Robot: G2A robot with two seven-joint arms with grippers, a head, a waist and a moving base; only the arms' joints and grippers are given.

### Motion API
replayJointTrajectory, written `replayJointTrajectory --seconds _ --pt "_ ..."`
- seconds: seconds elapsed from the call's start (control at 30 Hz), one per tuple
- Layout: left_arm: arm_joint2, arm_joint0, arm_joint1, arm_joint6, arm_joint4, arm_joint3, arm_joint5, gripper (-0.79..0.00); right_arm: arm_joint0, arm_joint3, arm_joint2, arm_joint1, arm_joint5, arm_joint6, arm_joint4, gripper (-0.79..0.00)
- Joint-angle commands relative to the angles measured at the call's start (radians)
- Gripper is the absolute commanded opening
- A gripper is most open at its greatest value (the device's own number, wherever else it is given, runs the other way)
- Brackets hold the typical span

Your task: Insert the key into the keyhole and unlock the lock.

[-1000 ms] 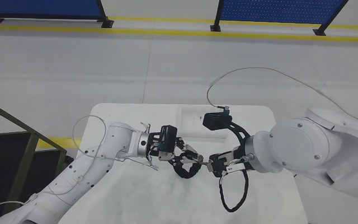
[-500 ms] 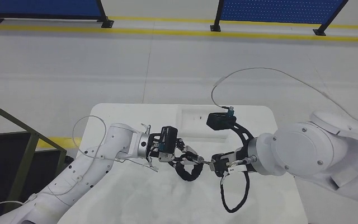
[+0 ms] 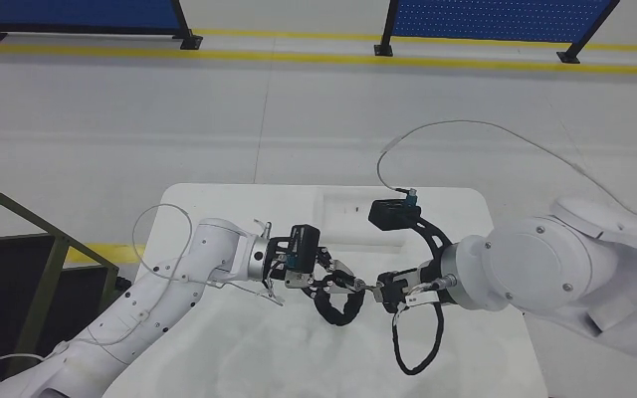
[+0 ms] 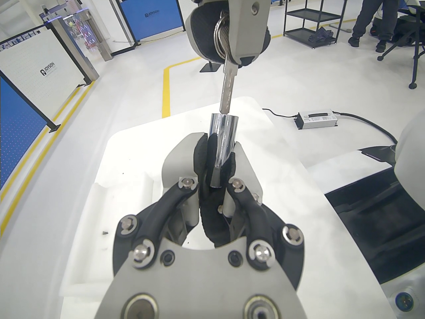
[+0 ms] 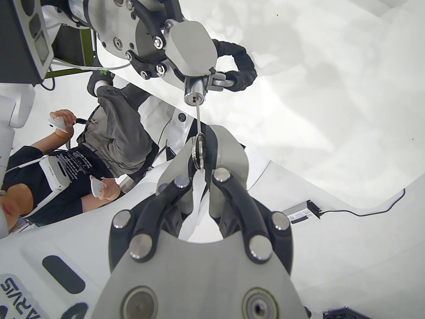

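Currently, over your white table (image 3: 299, 358): your left gripper (image 4: 217, 154) is clamped on the chrome cylinder lock with black sheathed cable loop (image 4: 223, 134), its free end jutting beyond the grip. Your right gripper (image 5: 199, 147) pinches the silver key (image 5: 198, 114) by its ringed head. Blade tip meets the keyhole (image 5: 191, 100), most of the blade outside.

Tiny shifts only. The left end effector (image 4: 217, 164), clamped on the shiny chrome cylinder lock (image 4: 223, 141), creeps toward the right arm's side. The right end effector (image 5: 199, 154), pinching the flat silver key (image 4: 228, 89), backs away the same way, then settles. The lock's black sleeved cable loop (image 3: 338, 310) sags a bit lower.
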Motion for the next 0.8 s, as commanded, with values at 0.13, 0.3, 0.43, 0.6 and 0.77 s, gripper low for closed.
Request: replayJointTrajectory --seconds 0.13,0.3,0.43,0.6,0.77 --pt "0.002 -0.004 -0.004 -0.004 0.003 0.007 0.000 -0.785 -0.001 0.005 0.000 -0.003 -0.003 0.003 0.001 -0.785" --pt "0.003 -0.003 -0.007 0.002 0.005 0.010 0.000 -0.785 -0.007 0.011 0.000 -0.007 -0.005 0.005 -0.005 -0.785" --pt "0.003 -0.003 -0.009 0.008 0.010 0.012 0.000 -0.785 -0.013 0.018 0.000 -0.010 -0.002 0.002 -0.010 -0.785" --pt "0.003 -0.004 -0.011 0.013 0.018 0.013 0.000 -0.785 -0.020 0.024 0.000 -0.013 -0.002 0.002 -0.012 -0.785" --pt "0.002 -0.007 -0.013 0.011 0.022 0.011 0.000 -0.785 -0.025 0.030 0.000 -0.017 -0.002 0.002 -0.014 -0.785"
